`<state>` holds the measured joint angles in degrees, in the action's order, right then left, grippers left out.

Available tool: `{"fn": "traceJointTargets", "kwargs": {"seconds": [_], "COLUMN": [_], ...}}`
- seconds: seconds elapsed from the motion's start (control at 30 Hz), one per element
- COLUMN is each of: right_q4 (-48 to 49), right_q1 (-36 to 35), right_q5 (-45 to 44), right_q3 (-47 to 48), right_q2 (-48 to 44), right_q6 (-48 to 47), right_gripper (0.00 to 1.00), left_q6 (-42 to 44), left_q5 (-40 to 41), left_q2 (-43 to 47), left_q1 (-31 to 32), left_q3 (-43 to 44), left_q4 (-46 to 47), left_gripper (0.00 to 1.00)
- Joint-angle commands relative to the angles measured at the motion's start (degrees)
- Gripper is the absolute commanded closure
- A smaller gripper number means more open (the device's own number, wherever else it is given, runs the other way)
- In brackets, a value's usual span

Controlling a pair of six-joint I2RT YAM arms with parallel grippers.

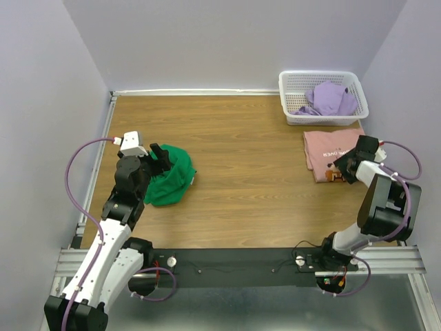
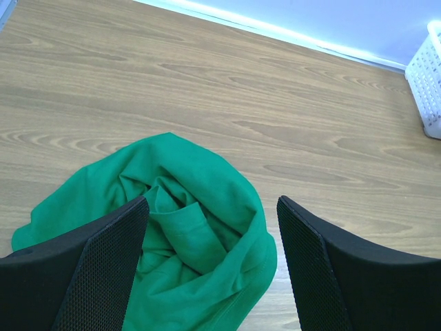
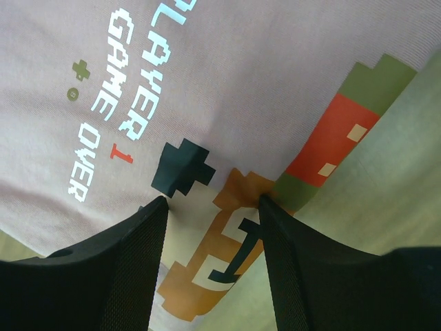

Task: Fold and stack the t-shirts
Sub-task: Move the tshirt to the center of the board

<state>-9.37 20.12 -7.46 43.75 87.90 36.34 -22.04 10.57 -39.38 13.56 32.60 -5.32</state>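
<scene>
A crumpled bright green t-shirt (image 1: 171,178) lies at the left of the wooden table. My left gripper (image 1: 160,157) hovers high over it. In the left wrist view the green t-shirt (image 2: 193,221) bunches between and below the left gripper (image 2: 212,201), whose jaws stand wide open and hold nothing. A folded dusty pink t-shirt (image 1: 329,148) lies flat at the right. My right gripper (image 1: 346,167) is at its near edge. The right wrist view shows the right gripper (image 3: 213,200) open, its fingertips resting on the pink t-shirt (image 3: 227,76) and its printed graphic. A lavender t-shirt (image 1: 329,98) sits in the basket.
A white lattice basket (image 1: 317,72) stands at the back right corner, just behind the pink shirt; its edge also shows in the left wrist view, where the basket (image 2: 431,83) is at far right. Walls enclose the table on three sides.
</scene>
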Motion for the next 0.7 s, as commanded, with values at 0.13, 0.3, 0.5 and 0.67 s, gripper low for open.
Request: {"fn": "traceJointTargets", "kwargs": {"seconds": [0.13, 0.3, 0.5, 0.67], "right_q4": [0.49, -1.53, -6.09, -6.63], "right_q1": [0.45, 0.45, -3.57, -15.18], "right_q5": [4.29, 6.23, 9.84, 14.22], "right_q3": [3.71, 2.75, 0.11, 2.13], "right_q2": [6.76, 3.17, -13.70, -20.13], "right_q6": [0.22, 0.84, -0.83, -1.71], "right_gripper": [0.36, 0.30, 0.13, 0.10], "left_q6": [0.77, 1.21, -1.50, -12.92], "left_q5": [-0.11, -2.47, -12.57, -6.10], "left_q2": [-0.08, -0.96, -5.35, -7.12], "left_q1": [-0.20, -0.20, 0.93, 6.38], "left_q3": [-0.52, -1.13, -0.70, 0.18], "left_q4": [0.58, 1.19, -0.03, -6.80], "left_gripper": [0.17, 0.16, 0.08, 0.07]}}
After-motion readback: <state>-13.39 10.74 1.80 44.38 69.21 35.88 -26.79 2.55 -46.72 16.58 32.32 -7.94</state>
